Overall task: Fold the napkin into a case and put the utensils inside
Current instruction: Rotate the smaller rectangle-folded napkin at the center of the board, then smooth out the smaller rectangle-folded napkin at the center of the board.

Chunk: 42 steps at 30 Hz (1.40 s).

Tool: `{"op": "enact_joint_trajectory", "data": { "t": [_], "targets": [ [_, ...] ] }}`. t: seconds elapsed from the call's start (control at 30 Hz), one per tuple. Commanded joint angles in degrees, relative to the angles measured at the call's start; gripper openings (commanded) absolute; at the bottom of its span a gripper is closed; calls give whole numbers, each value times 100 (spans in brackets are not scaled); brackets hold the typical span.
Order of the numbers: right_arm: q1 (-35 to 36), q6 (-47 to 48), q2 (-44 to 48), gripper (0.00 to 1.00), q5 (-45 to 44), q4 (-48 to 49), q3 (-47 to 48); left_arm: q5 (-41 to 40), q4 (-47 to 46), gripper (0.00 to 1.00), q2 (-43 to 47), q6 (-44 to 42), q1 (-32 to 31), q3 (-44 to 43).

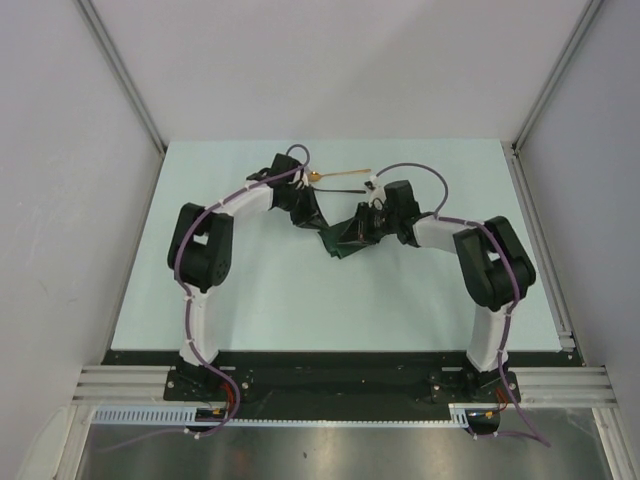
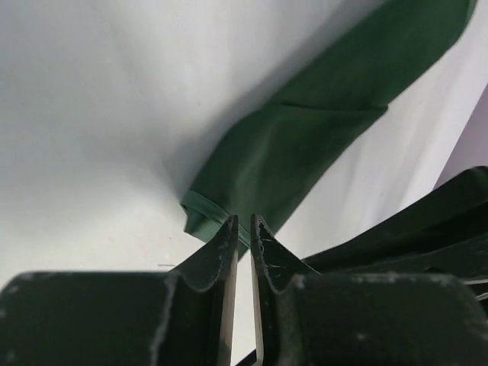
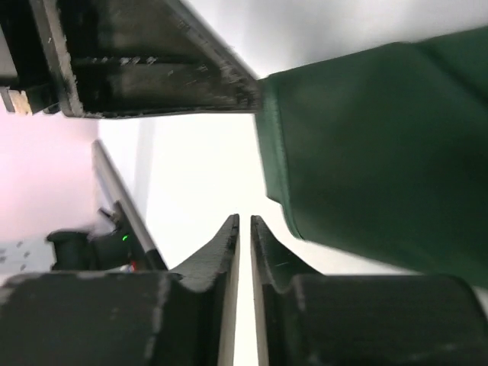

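Observation:
The dark green napkin (image 1: 338, 241) lies bunched mid-table between my two grippers. In the left wrist view a long folded strip of napkin (image 2: 305, 145) runs away from my left gripper (image 2: 244, 221), its hemmed end just past the fingertips. The jaws are shut to a thin slit with only table showing through. My right gripper (image 3: 244, 219) is likewise shut to a slit and holds nothing. The napkin (image 3: 381, 168) lies just to its right, apart from the fingers. One gold spoon (image 1: 336, 177) lies behind the left gripper (image 1: 305, 212) and the right gripper (image 1: 366, 228).
The pale table (image 1: 250, 290) is walled by white panels at the back and both sides. A metal rail (image 1: 540, 240) runs along its right edge. A black part of the other arm (image 3: 152, 61) hangs at the napkin's corner in the right wrist view.

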<state>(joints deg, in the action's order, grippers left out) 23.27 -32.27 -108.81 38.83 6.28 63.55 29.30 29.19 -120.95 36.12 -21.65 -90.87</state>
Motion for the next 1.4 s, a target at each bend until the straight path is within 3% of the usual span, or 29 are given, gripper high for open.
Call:
{"op": "enact_joint_trajectory", "data": {
  "t": [0.0,0.27,0.43,0.57,0.7,0.9,1.1,1.37],
  "targets": [
    [64,-657,-544,12,1030,1287,158,-196,-89,15,-262,97,20,-255],
    [20,-613,-1150,11,1179,1507,96,-574,183,15,-746,-61,82,-695],
    [-242,-640,-844,15,1171,1429,175,-785,456,14,-861,-237,91,-959],
    [-690,-535,-448,25,1127,1183,254,-935,491,19,-475,-377,56,-994],
    [-1183,-543,-421,28,1171,1112,369,-838,491,25,-18,-290,-41,-1012],
    [-1754,-1017,-965,26,1443,1928,465,-172,-96,23,317,184,-234,-468],
    [-1949,-1624,-1660,22,1786,2947,702,23,-290,19,-121,369,-375,-168],
    [-2168,-1897,-2302,20,1786,3371,799,-371,-133,18,-474,168,-358,-176]
  ]
}}
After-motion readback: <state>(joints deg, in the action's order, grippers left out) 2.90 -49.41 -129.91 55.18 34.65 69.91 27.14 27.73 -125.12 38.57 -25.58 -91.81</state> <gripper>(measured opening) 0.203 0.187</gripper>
